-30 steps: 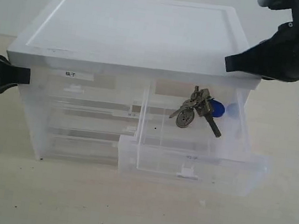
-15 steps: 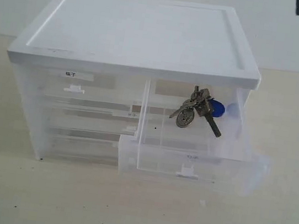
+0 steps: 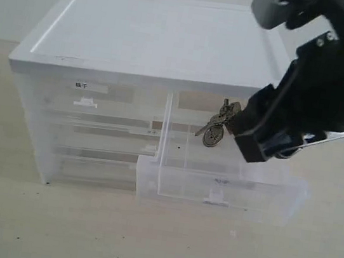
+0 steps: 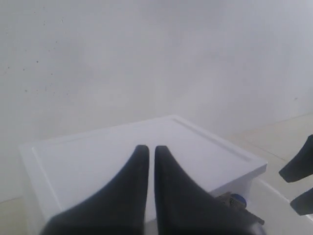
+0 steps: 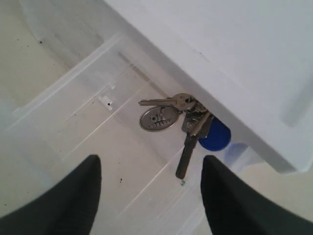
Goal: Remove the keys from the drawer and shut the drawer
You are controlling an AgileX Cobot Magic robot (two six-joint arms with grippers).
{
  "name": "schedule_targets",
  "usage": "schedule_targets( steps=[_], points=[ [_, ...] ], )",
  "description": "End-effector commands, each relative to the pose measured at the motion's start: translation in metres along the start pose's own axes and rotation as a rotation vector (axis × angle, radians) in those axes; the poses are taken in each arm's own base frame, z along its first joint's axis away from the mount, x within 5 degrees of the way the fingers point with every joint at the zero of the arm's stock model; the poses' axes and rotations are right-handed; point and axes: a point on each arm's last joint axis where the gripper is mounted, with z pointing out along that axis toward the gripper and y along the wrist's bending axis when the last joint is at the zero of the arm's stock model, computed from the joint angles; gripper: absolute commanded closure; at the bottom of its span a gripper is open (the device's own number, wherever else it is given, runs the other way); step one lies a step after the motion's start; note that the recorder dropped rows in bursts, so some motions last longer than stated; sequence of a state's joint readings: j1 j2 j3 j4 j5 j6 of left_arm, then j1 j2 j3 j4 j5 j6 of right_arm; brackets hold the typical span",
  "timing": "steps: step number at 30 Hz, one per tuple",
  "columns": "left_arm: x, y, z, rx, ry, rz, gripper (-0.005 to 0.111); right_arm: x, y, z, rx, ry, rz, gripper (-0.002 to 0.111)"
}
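Note:
The keys [image 5: 187, 114], with a blue oval fob [image 5: 214, 135] and a round grey tag [image 5: 159, 118], lie at the back of the open drawer [image 3: 221, 188], partly under the cabinet's lid. My right gripper [image 5: 151, 160] hangs open well above the drawer floor, short of the keys and touching nothing. In the exterior view the right arm [image 3: 312, 91] hides the fob, and only part of the keys [image 3: 215, 130] shows. My left gripper [image 4: 148, 148] is shut on nothing, above the cabinet top [image 4: 98, 156], and is out of the exterior view.
The translucent drawer cabinet with a white lid [image 3: 159, 37] stands on a pale table. A labelled half-width drawer [image 3: 90, 95] at its upper left is closed, with full-width drawers below it. A white wall is behind.
My right arm has swung down from the upper right to in front of the open drawer, covering the fob. The left arm left the exterior view a second ago.

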State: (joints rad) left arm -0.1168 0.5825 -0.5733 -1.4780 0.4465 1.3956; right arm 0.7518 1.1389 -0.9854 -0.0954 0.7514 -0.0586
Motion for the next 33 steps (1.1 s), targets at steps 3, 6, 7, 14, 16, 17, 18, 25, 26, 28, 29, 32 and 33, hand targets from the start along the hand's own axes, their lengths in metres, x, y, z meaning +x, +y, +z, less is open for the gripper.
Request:
schedule_targets(
  steps=[3,6,7,14,16,17,18,25,26,28,29,32,33],
  points=[
    [0.004,0.0,-0.001,0.0,0.027,-0.013,0.102,-0.004,0.001,0.042,0.009,0.061,-0.048,0.054],
    [0.004,0.0,-0.001,0.0,0.027,-0.013,0.102,-0.005,0.001,0.056,0.022,0.079,-0.062,0.053],
    [0.004,0.0,-0.001,0.0,0.027,-0.013,0.102,-0.005,0.001,0.059,0.021,0.075,-0.059,0.05],
    [0.004,-0.002,-0.001,0.022,0.033,-0.016,0.102,-0.008,-0.003,0.073,0.081,0.059,-0.027,0.039],
    [0.004,-0.003,-0.001,0.024,0.033,-0.016,0.102,-0.006,-0.007,0.079,0.12,0.084,-0.016,0.039],
    [0.004,-0.003,-0.001,0.024,0.033,-0.016,0.102,-0.004,-0.008,0.083,0.136,0.102,-0.018,0.039],
    [0.004,-0.003,-0.001,0.024,0.033,-0.018,0.102,-0.003,-0.008,0.087,0.14,0.116,-0.015,0.039],
    [0.004,-0.003,-0.001,0.026,0.034,-0.025,0.102,-0.001,-0.005,0.11,0.125,0.136,-0.032,0.04],
    [0.004,-0.003,-0.001,0.028,0.035,-0.025,0.102,-0.001,-0.005,0.111,0.124,0.131,-0.024,0.043],
    [0.004,-0.003,-0.001,0.031,0.035,-0.025,0.102,-0.001,-0.005,0.111,0.124,0.128,-0.014,0.053],
    [0.004,-0.004,-0.001,0.035,0.036,-0.025,0.102,0.0,-0.005,0.111,0.126,0.137,-0.014,0.06],
    [0.004,-0.005,-0.001,0.046,0.037,-0.025,0.102,0.002,-0.006,0.11,0.141,0.166,-0.037,0.083],
    [0.005,-0.005,-0.001,0.048,0.038,-0.025,0.102,0.002,-0.007,0.11,0.145,0.171,-0.05,0.092]
  ],
)
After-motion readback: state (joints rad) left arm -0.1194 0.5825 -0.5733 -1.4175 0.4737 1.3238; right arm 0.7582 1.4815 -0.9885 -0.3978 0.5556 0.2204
